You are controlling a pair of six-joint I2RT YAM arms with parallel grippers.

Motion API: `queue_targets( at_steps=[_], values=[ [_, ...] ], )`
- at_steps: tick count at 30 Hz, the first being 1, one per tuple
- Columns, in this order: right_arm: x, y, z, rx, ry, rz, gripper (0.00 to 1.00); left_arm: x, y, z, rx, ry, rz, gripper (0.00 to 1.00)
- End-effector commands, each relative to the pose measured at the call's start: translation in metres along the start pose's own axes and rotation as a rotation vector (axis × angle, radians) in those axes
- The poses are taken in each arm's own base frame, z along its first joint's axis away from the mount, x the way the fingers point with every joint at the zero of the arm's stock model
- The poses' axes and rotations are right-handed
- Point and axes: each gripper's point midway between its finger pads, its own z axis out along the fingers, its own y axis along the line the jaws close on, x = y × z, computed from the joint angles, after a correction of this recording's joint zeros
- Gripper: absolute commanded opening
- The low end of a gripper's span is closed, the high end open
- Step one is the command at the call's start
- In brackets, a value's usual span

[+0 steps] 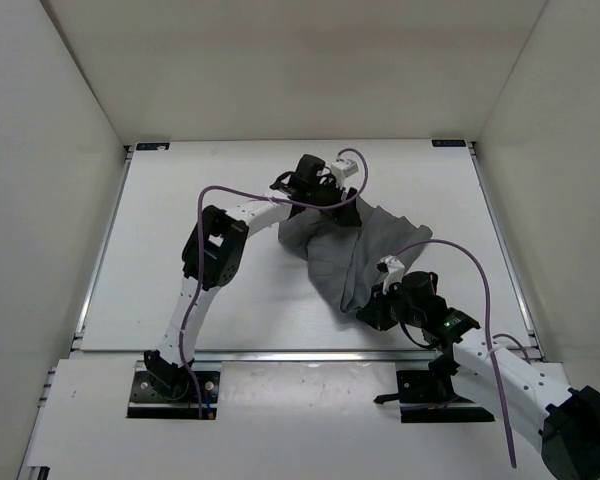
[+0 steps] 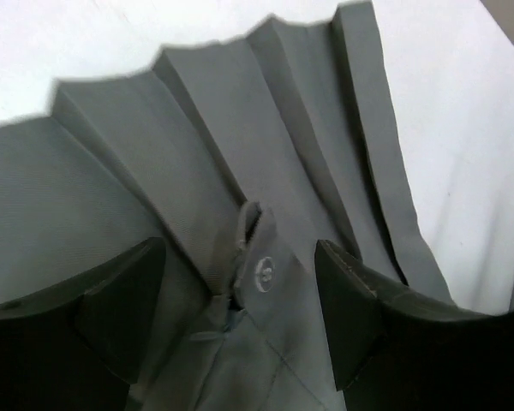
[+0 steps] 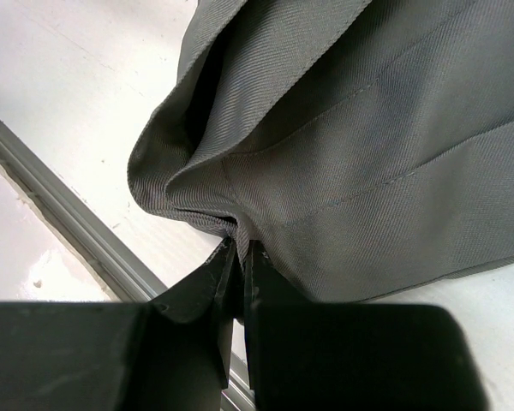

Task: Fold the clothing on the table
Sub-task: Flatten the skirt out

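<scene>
- Jaws on the left gripper (image 1: 345, 207) look open in the top view, though we cannot see them well from up there. The jaws of the right gripper (image 1: 377, 308) are hidden against the cloth in that view.
- From the top we see the clothing (image 1: 352, 250) lying bunched up on the table (image 1: 180, 220), a bit right of the middle. Its long way runs from a wide far end by the left gripper to a narrow near end at the right gripper. So each arm is next to one end.
- From the left wrist, the left gripper (image 2: 238, 265) has its jaws wide apart and holds nothing. The clothing (image 2: 154, 171) lies right under them, fanned out in ridges that spread away from the jaws. A small round button (image 2: 264, 274) sits between the two fingers.
- From the right wrist, the right gripper (image 3: 238, 257) has its jaws pressed tight together, pinching an edge of the clothing (image 3: 368, 145). The cloth spreads up and to the right from the pinch. The rail (image 3: 60, 205) at the table edge runs close by on the left.
- We think the next move is for the left arm. The cloth is straight below its open jaws, so it likely needs to go down and close on the far end.
</scene>
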Motion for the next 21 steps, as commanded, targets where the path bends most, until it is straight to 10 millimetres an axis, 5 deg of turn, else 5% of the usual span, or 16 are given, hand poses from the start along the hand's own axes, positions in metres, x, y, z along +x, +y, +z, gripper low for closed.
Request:
queue_targets(
  at_steps=[1,3,4,5,8,10,12,15,21],
  values=[
    [-0.009,0.005,-0.001,-0.017,-0.027,-0.006,0.0,-0.012,-0.018,-0.001,0.02,-0.007,0.062,0.64],
    [-0.013,0.006,-0.002,-0.019,-0.042,-0.008,0.0,-0.008,-0.011,0.001,-0.01,-0.003,0.048,0.34],
    [-0.014,0.006,-0.002,-0.018,-0.047,-0.014,0.0,-0.01,-0.008,0.0,-0.028,-0.011,0.039,0.03],
    [-0.013,0.005,-0.002,-0.016,-0.045,-0.012,0.0,-0.013,-0.001,-0.002,-0.052,-0.02,0.021,0.0],
    [-0.021,0.006,-0.005,-0.016,-0.07,-0.008,0.0,-0.039,-0.003,-0.025,-0.032,-0.101,-0.019,0.0],
    [-0.034,0.011,-0.012,-0.05,-0.103,-0.008,0.0,-0.067,0.001,-0.063,-0.039,-0.19,-0.048,0.0],
    [-0.06,0.009,-0.026,-0.058,-0.174,-0.002,0.0,-0.099,-0.015,-0.113,-0.035,-0.294,-0.044,0.0],
    [-0.125,-0.002,-0.068,-0.047,-0.343,0.01,0.0,-0.133,-0.026,-0.197,-0.039,-0.47,-0.049,0.0],
    [-0.189,0.027,-0.11,-0.11,-0.436,-0.137,0.0,-0.138,-0.093,-0.321,-0.087,-0.701,0.001,0.0]
  ],
)
